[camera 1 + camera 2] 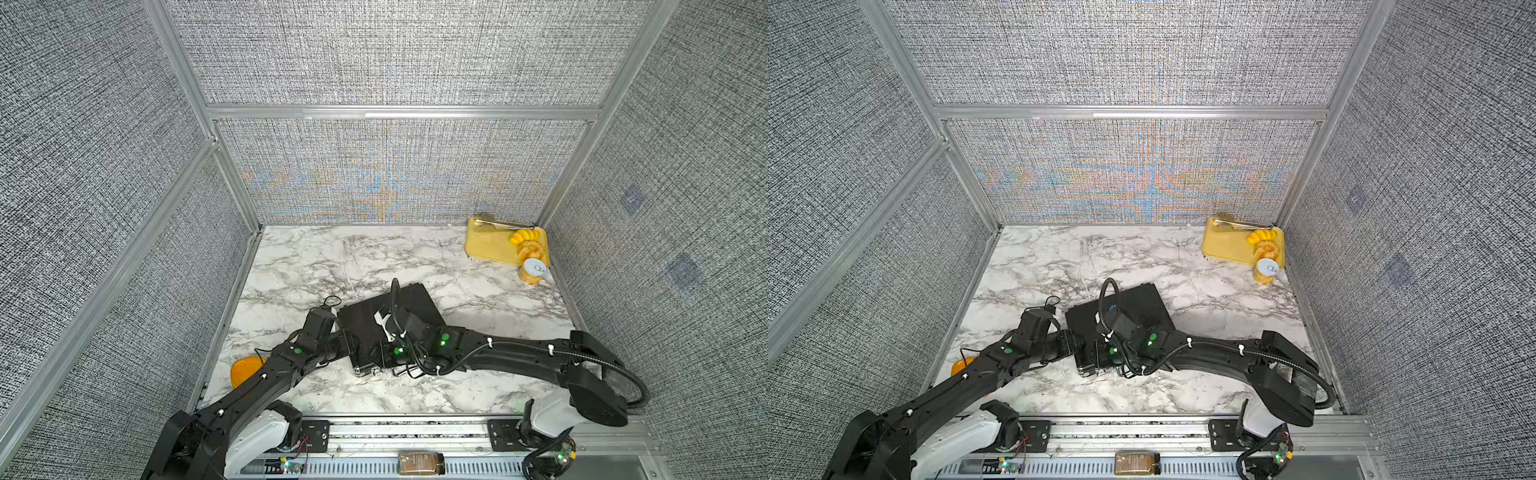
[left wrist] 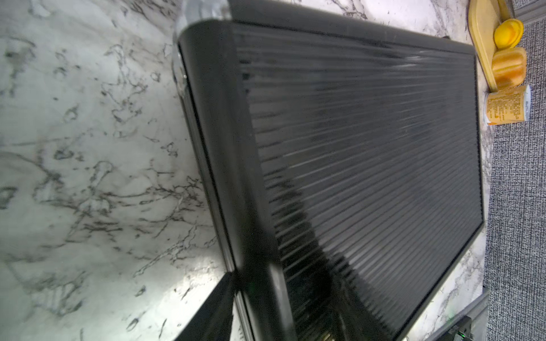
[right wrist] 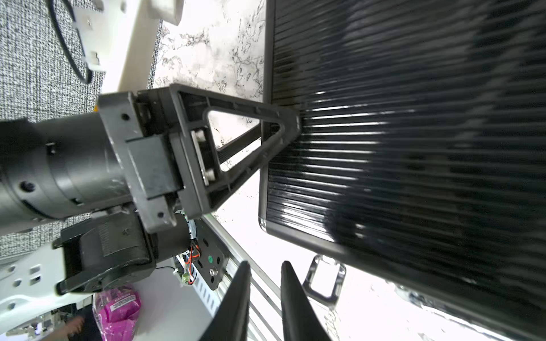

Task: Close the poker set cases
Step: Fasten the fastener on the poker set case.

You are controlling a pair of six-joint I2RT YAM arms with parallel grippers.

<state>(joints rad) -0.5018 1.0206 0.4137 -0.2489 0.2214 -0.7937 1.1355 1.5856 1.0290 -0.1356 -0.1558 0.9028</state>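
One black ribbed briefcase-style case with black edging lies flat on the white, grey-veined marble table, lid down on its base, right at both sets of jaws. In both top views the case seems to have its long axis running from the left jaws across toward the right arm's side, with that end swung away from the arms' bases. The ribs run straight away from the left jaws, and the long front edge faces the right jaws.

My left gripper is at the case's short end. Its jaws stand apart: one triangular finger has its tip on the lid's border, and the second shows only as a dark strip behind it. The case's short edge is between them. From the left wrist the case is soft with blur, and only a thin seam shows along its side.

My right gripper hangs just off the front edge, jaws nearly together with a narrow empty gap. A silver metal loop juts from that edge just beside them. I cannot tell whether it is a latch or a handle, nor whether anything is fastened.

The right arm covers the case's corner nearest those jaws, and the inside is hidden. A yellow plastic tray sits well beyond the right jaws in the far corner. An orange object is half hidden behind the left arm.
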